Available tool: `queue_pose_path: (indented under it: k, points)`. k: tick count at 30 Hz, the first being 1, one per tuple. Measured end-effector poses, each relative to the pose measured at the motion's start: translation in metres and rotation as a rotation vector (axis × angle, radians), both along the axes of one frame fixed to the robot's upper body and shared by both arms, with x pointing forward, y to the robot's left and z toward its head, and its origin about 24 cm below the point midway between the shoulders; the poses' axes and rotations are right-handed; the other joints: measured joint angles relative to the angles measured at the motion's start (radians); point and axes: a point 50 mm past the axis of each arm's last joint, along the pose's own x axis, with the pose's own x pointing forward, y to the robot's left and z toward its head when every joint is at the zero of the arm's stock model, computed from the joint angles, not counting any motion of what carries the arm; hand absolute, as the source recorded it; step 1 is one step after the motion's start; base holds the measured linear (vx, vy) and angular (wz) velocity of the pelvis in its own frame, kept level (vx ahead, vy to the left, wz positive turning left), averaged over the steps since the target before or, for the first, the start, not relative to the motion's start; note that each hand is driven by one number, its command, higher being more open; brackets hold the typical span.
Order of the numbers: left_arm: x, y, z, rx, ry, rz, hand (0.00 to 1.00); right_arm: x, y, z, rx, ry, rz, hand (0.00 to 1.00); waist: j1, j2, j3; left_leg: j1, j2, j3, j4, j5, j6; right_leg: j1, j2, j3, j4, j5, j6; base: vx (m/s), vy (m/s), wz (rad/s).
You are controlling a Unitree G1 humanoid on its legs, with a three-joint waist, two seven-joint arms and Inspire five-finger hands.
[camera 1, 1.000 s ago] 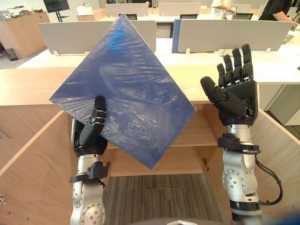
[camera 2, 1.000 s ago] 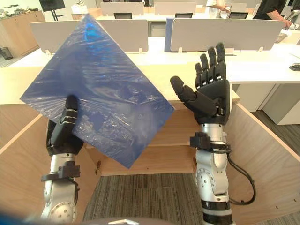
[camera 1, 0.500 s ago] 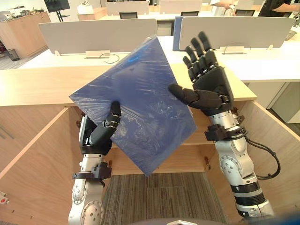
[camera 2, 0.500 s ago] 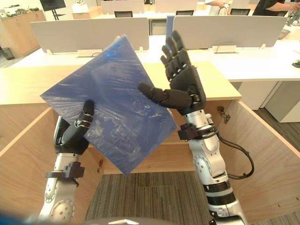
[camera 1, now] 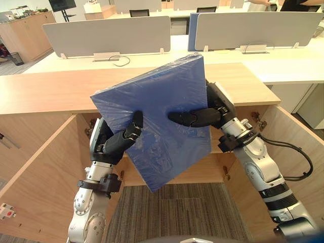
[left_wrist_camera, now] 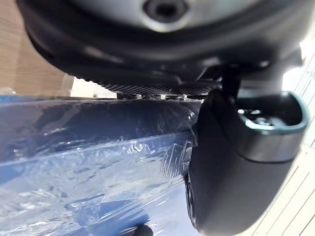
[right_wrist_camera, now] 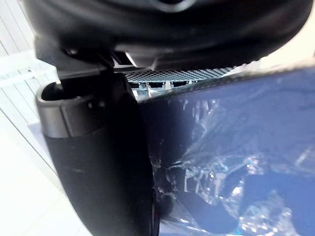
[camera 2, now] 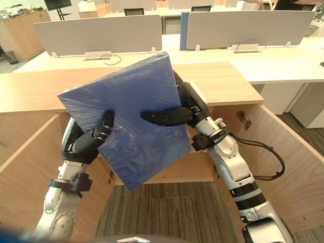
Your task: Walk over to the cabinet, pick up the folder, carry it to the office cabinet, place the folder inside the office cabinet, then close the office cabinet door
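A blue folder [camera 1: 162, 111] wrapped in clear film is held up, tilted, in front of the open office cabinet [camera 1: 45, 91]. My left hand [camera 1: 119, 144] grips its lower left edge, thumb on the near face and fingers behind. From the right, my right hand [camera 1: 202, 117], still open, reaches around the right edge, its thumb lying across the near face and its fingers behind the folder. The left wrist view shows the thumb [left_wrist_camera: 236, 167] pressed on the film-covered folder [left_wrist_camera: 74, 172]. The right wrist view shows the same with that hand's thumb [right_wrist_camera: 98, 162] on the folder [right_wrist_camera: 236, 147].
The wooden cabinet stands open, its left door [camera 1: 35, 177] and right door [camera 1: 298, 147] swung toward me, and a shelf [camera 1: 217, 148] shows behind the folder. Striped carpet [camera 1: 172, 212] lies below. Behind the cabinet top stand white desks with grey dividers [camera 1: 106, 35].
My right hand, open and raised before, has come in from the right and reached around the folder's right edge, still open. The folder has dropped lower and turned squarer; the camera has tilted down.
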Motion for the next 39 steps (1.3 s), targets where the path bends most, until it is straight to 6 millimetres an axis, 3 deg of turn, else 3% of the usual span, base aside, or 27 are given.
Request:
queue_pose_path:
  k: [4, 5, 11, 14, 19, 20, 21, 23, 25, 26, 29, 32, 35, 37, 39]
  points:
    - [0.000, 0.006, 0.001, 0.080, 0.006, -0.001, 0.00, 0.005, -0.004, -0.015, -0.137, 0.131, 0.106, 0.00, 0.004, 0.001, 0.001, -0.013, -0.001, -0.001, -0.014, 0.015, 0.002, -0.018, 0.001, 0.000, -0.002, 0.006, -0.004, -0.05, 0.006, 0.00]
    - [0.000, 0.007, 0.001, 0.110, 0.011, -0.002, 1.00, 0.005, -0.006, -0.020, -0.163, 0.178, 0.134, 0.00, 0.005, 0.001, 0.001, -0.013, -0.001, -0.001, -0.017, 0.019, 0.002, -0.019, 0.001, 0.000, -0.002, 0.007, -0.004, -0.03, 0.007, 0.01]
    - [0.001, 0.019, -0.004, 0.210, 0.059, -0.013, 1.00, -0.007, -0.019, -0.039, -0.262, 0.346, 0.260, 0.00, 0.010, -0.001, 0.002, -0.004, -0.002, -0.001, -0.027, 0.023, 0.002, -0.015, 0.001, 0.000, 0.000, 0.007, -0.005, -0.01, 0.001, 0.00]
    - [0.002, 0.023, -0.018, 0.218, 0.121, -0.036, 1.00, -0.013, -0.022, -0.051, -0.328, 0.405, 0.270, 0.00, 0.009, -0.001, 0.002, -0.003, -0.002, 0.000, -0.027, 0.024, 0.002, -0.016, 0.001, 0.001, 0.001, 0.007, -0.005, -0.02, 0.002, -0.01]
    - [-0.008, 0.024, -0.082, 0.147, 0.409, -0.172, 1.00, -0.014, -0.021, -0.039, -0.551, 0.246, 0.208, 0.00, 0.009, -0.002, 0.002, -0.005, 0.001, 0.004, -0.045, 0.032, -0.001, -0.032, 0.005, 0.011, 0.003, 0.007, -0.005, -0.04, -0.001, -0.05]
    - [-0.016, 0.023, -0.104, 0.138, 0.519, -0.206, 1.00, -0.017, -0.015, -0.036, -0.637, 0.174, 0.214, 0.00, 0.007, -0.003, 0.002, -0.006, 0.002, 0.007, -0.048, 0.033, -0.001, -0.037, 0.007, 0.015, 0.003, 0.007, -0.005, -0.01, -0.004, -0.10]
    - [-0.018, 0.024, -0.109, 0.138, 0.542, -0.214, 1.00, -0.017, -0.014, -0.036, -0.653, 0.162, 0.216, 0.00, 0.006, -0.003, 0.002, -0.006, 0.002, 0.007, -0.049, 0.033, -0.001, -0.037, 0.007, 0.016, 0.002, 0.007, -0.005, 0.00, -0.004, -0.06]
    - [-0.039, 0.022, -0.149, 0.153, 0.742, -0.289, 1.00, -0.026, -0.006, -0.047, -0.721, 0.134, 0.241, 0.00, 0.004, -0.009, 0.003, -0.007, 0.004, 0.008, -0.052, 0.033, -0.001, -0.042, 0.009, 0.019, -0.001, 0.007, -0.005, 0.00, 0.000, 0.00]
    - [-0.051, 0.022, -0.165, 0.180, 0.824, -0.322, 1.00, -0.031, -0.003, -0.056, -0.732, 0.144, 0.259, 0.00, 0.005, -0.013, 0.005, -0.007, 0.004, 0.009, -0.055, 0.034, -0.001, -0.046, 0.010, 0.020, -0.002, 0.007, -0.005, 0.00, -0.003, -0.04]
    - [-0.071, 0.023, -0.188, 0.252, 0.961, -0.380, 1.00, -0.038, 0.004, -0.069, -0.758, 0.156, 0.295, 0.00, 0.003, -0.016, 0.008, -0.008, 0.005, 0.011, -0.057, 0.034, -0.001, -0.049, 0.011, 0.023, -0.003, 0.006, -0.006, 0.01, 0.000, -0.05]
    - [-0.101, 0.025, -0.222, 0.330, 1.176, -0.408, 1.00, -0.048, 0.015, -0.081, -0.778, 0.154, 0.357, 0.00, -0.003, -0.019, 0.010, -0.008, 0.005, 0.015, -0.062, 0.034, -0.001, -0.053, 0.011, 0.027, -0.005, 0.006, -0.006, 0.01, 0.003, -0.05]
    - [-0.114, 0.030, -0.244, 0.303, 1.307, -0.290, 1.00, -0.054, 0.022, -0.095, -0.780, 0.144, 0.372, 0.00, 0.000, -0.027, 0.014, -0.009, 0.007, 0.017, -0.062, 0.034, -0.001, -0.054, 0.013, 0.030, -0.006, 0.005, -0.007, 0.00, 0.000, -0.01]
    - [-0.127, 0.035, -0.263, 0.179, 1.461, -0.009, 1.00, -0.048, 0.024, -0.123, -0.847, 0.184, 0.323, 0.00, 0.000, -0.028, 0.023, -0.048, 0.015, 0.017, 0.031, -0.009, -0.001, -0.053, 0.016, 0.041, -0.007, 0.003, -0.010, -0.06, 0.005, -0.05]
    - [-0.130, 0.036, -0.268, 0.221, 1.524, 0.079, 1.00, -0.045, 0.015, -0.148, -0.952, 0.244, 0.277, 0.00, 0.004, -0.004, 0.053, -0.129, 0.047, -0.007, 0.231, -0.104, 0.009, -0.039, 0.039, 0.041, 0.001, -0.005, -0.019, -0.06, -0.004, 0.01]
    - [-0.123, 0.031, -0.268, 0.224, 1.512, 0.160, 1.00, -0.048, -0.004, -0.177, -1.124, 0.312, 0.228, 0.00, 0.008, 0.017, 0.105, -0.207, 0.057, -0.071, 0.442, -0.134, 0.040, -0.006, 0.053, 0.027, 0.019, -0.029, -0.040, -0.10, 0.004, 0.23]
